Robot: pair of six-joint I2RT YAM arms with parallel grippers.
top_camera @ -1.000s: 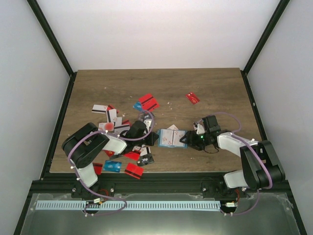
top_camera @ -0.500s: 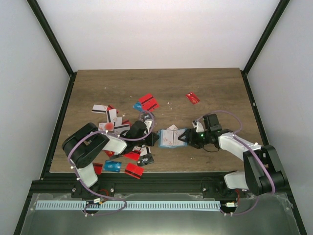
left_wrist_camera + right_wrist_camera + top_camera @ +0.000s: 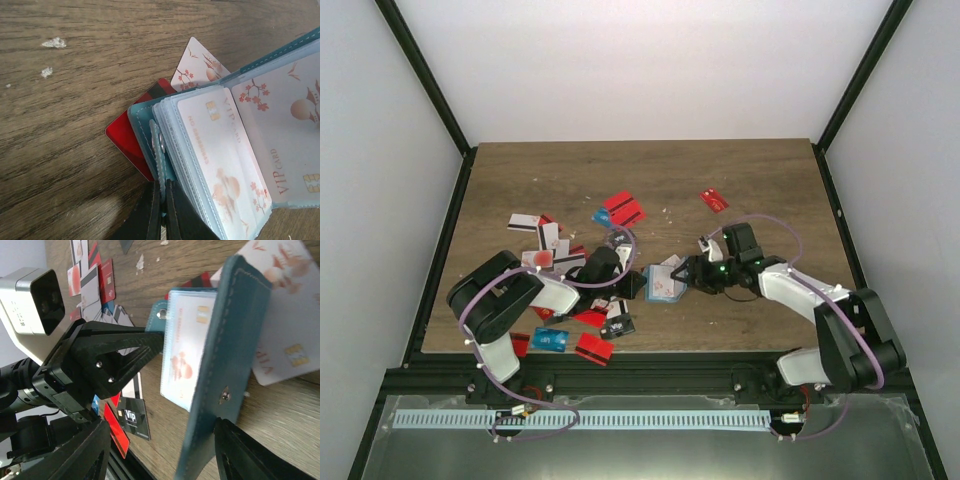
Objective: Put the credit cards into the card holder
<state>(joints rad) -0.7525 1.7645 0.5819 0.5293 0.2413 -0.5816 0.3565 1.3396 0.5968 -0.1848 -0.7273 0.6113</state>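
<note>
The holder (image 3: 665,284) lies on the table (image 3: 75,75) between the two grippers, its clear pockets (image 3: 175,145) already stuffed with white cards (image 3: 220,150). The left gripper (image 3: 162,184) is pinched tight on the holder's left edge, at the snap tab (image 3: 160,315), pinning it down. The right gripper (image 3: 698,270) sits at the holder's right side with its jaws wide, clamping nothing. The teal cover (image 3: 220,340) stands on edge between its fingers, tipped up off the wood. A red card (image 3: 131,142) and a blossom card (image 3: 196,62) poke out from under the holder, and loose cards (image 3: 555,255) lie scattered to the holder's left. The step in hand looks like turning the cover, either to shut the holder or to reach a free pocket; I cannot tell which. Next, the right arm would need to carry the cover over without dragging the holder out of the left pinch. With so many cards left of the holder, the task seems far from done.
</note>
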